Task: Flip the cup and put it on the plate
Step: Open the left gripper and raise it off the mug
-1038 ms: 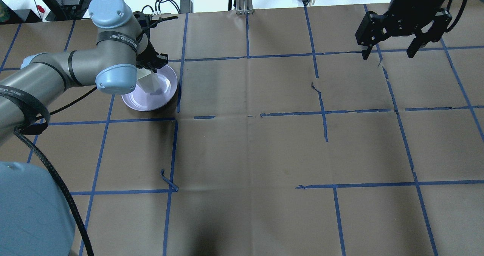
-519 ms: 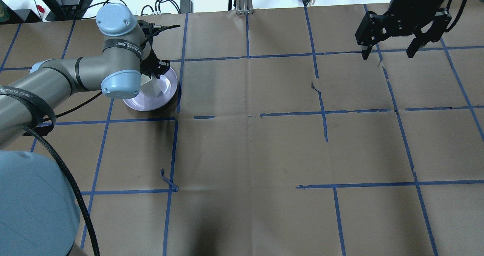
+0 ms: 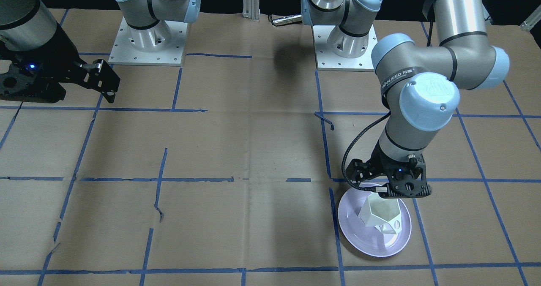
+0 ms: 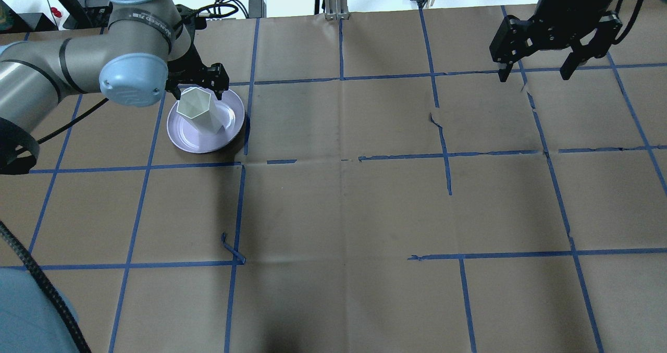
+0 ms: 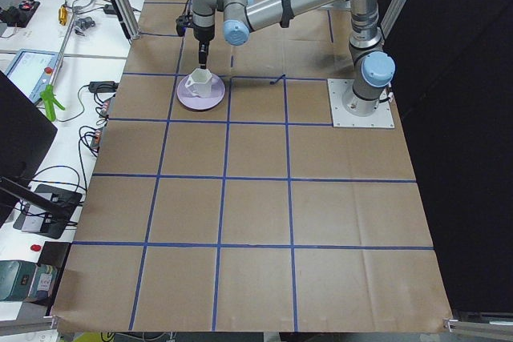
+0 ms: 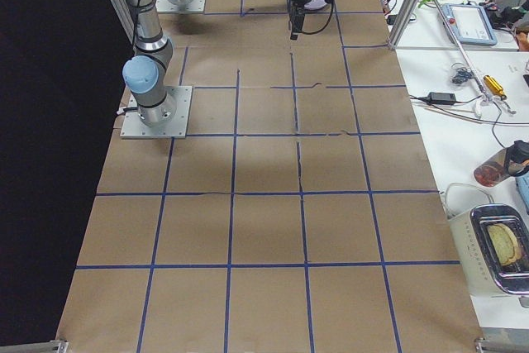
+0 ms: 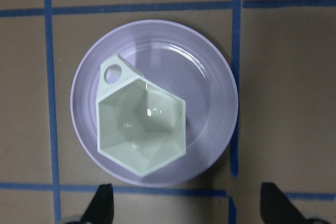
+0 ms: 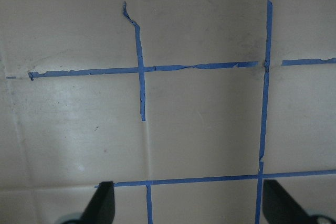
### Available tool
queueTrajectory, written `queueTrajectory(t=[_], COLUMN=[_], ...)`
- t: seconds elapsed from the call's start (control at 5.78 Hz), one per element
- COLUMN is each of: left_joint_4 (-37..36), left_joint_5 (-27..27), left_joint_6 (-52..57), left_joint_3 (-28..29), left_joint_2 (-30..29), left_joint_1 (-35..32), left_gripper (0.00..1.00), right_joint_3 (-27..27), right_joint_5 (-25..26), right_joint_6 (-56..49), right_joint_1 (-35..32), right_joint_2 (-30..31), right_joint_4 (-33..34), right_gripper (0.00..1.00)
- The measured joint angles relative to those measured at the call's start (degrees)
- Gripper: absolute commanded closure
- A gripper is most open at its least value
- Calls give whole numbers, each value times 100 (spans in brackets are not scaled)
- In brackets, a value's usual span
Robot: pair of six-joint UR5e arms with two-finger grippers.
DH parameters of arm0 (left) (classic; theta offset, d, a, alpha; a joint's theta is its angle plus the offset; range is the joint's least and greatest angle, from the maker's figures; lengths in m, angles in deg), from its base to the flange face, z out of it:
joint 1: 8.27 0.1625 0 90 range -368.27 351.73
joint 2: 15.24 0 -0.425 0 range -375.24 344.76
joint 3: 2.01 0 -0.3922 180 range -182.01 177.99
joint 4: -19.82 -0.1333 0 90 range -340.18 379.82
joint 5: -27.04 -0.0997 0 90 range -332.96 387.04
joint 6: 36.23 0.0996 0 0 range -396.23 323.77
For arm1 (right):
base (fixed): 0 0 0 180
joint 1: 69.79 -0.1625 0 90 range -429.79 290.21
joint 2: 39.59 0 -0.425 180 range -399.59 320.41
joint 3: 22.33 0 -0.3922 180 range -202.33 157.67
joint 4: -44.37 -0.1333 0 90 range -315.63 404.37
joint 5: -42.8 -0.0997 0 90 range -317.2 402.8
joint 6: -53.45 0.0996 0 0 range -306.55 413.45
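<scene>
The white faceted cup (image 4: 195, 108) stands upright on the lavender plate (image 4: 193, 140), open end up, at the table's far left. In the left wrist view the cup (image 7: 142, 129) sits left of centre on the plate (image 7: 210, 93), its handle toward the upper left. My left gripper (image 4: 198, 82) is open and empty, just above and behind the cup, not touching it; its fingertips (image 7: 102, 203) show apart. From the front the cup (image 3: 380, 214) stands on the plate (image 3: 367, 244) below that gripper (image 3: 389, 189). My right gripper (image 4: 534, 74) is open and empty at the far right.
The table is covered in brown paper with a blue tape grid (image 4: 341, 76). Loose tape ends stick up in two places (image 4: 232, 251) (image 4: 435, 119). Cables and power bricks (image 4: 237, 3) lie beyond the table's far edge. The right wrist view shows only paper and tape (image 8: 140, 69).
My left gripper has let go of the cup and lifted up and back. The cup, held tilted over the plate before, now stands free on it. The right arm has not moved.
</scene>
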Motion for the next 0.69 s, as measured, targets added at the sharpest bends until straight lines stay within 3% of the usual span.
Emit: queueTrajectory(t=[0.35,0.69], left_joint_4=[1551,2224], left_joint_5=[279,476], left_joint_6=[-171,-312], left_joint_3=[167,180], left_joint_2=[833,1362], left_joint_1=[-115,-320], left_gripper=[0,0], right_joint_3=[0,0], right_joint_5=[0,0], right_joint_6=[0,0], right_joint_1=[0,0], right_joint_2=[0,1], right_joint_4=[0,0], right_gripper=[0,0])
